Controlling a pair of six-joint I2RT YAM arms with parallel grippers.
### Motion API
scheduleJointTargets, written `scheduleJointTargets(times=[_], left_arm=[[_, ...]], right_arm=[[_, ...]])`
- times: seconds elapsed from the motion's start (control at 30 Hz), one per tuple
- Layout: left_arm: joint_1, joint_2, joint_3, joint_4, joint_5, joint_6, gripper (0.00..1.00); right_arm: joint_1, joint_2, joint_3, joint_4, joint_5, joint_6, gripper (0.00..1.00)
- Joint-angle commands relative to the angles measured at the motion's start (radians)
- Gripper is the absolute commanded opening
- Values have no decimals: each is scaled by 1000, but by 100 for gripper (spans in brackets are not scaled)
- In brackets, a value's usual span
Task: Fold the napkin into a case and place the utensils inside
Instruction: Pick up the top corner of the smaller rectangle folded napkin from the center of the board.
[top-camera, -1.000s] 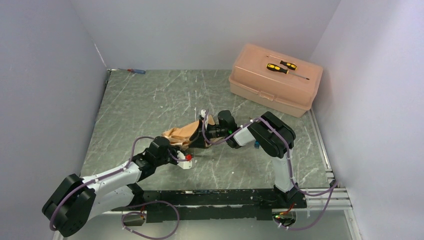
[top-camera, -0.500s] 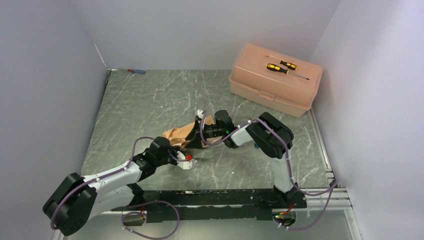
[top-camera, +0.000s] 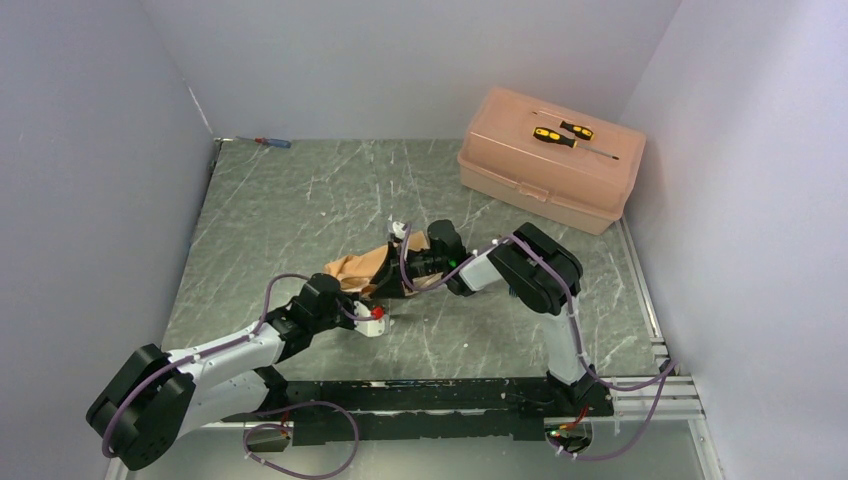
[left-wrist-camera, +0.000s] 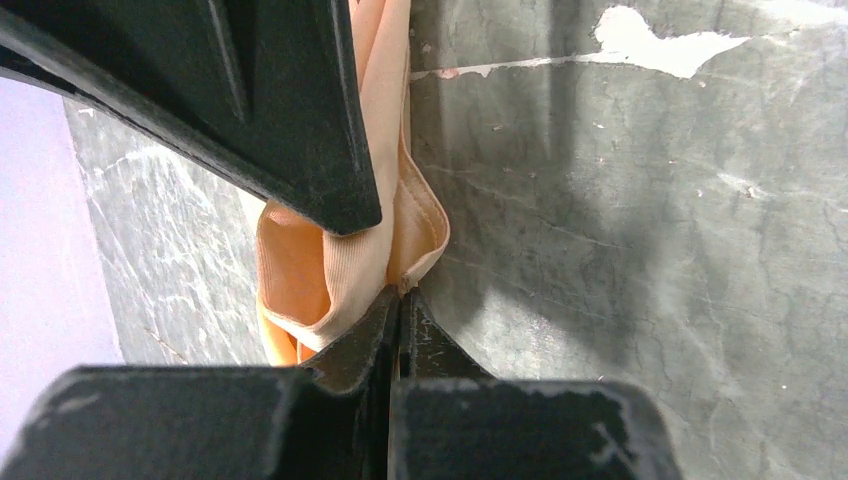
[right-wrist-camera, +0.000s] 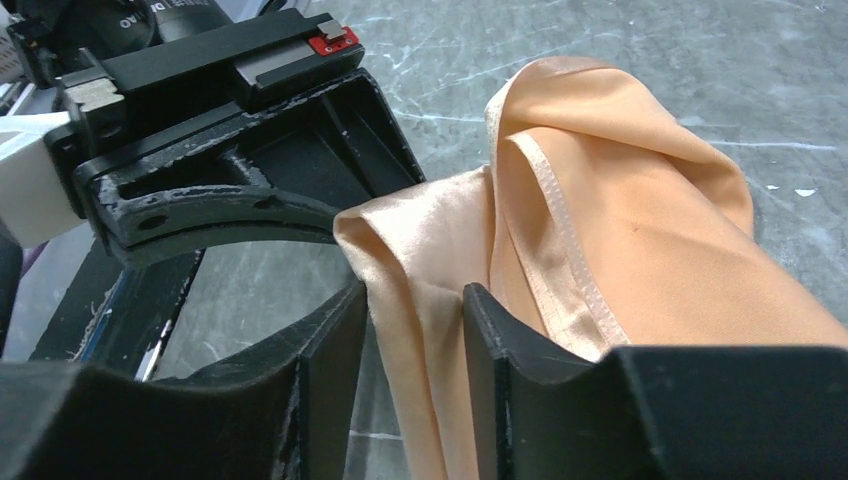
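The napkin (top-camera: 352, 267) is a peach-orange cloth lying crumpled at mid-table, a loose bunch and not a flat case. My left gripper (left-wrist-camera: 400, 298) is shut on a hemmed corner of the napkin (left-wrist-camera: 300, 270), low over the table. In the right wrist view my right gripper (right-wrist-camera: 412, 295) stands open around a hanging fold of the napkin (right-wrist-camera: 620, 220); the cloth touches one finger, with a gap at the other. The two grippers, left (top-camera: 380, 305) and right (top-camera: 395, 272), meet at the cloth's near left end. The utensils are out of view.
A pink plastic box (top-camera: 550, 165) stands at the back right with two yellow-and-black screwdrivers (top-camera: 562, 133) on its lid. A red-and-blue screwdriver (top-camera: 272, 142) lies at the back left corner. Walls close in left, back and right of the grey marbled table (top-camera: 300, 200).
My right arm has edged slightly left toward the napkin. The left arm and the cloth have stayed where they were.
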Motion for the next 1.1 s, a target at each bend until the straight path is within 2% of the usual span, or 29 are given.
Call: scheduleJointTargets(times=[0.0, 0.13, 0.33, 0.63, 0.77, 0.9, 1.07], left_arm=[[-1, -16, 23, 20, -11, -50, 3], [-1, -9, 31, 22, -27, -69, 3], [-2, -16, 35, 20, -26, -75, 3], [-2, -70, 12, -17, 4, -53, 3], [-1, -84, 9, -25, 11, -50, 3], [-2, -96, 4, -27, 9, -52, 3], [-2, -77, 7, -9, -27, -94, 3]], right_arm=[[-4, 26, 59, -10, -42, -33, 41], [-4, 37, 59, 29, -34, -9, 32], [-2, 48, 74, 20, 16, -8, 0], [8, -9, 58, -113, 284, -192, 0], [34, -13, 71, -158, 352, -262, 0], [61, 1, 69, -142, 365, -255, 0], [73, 2, 36, -24, 271, -138, 0]])
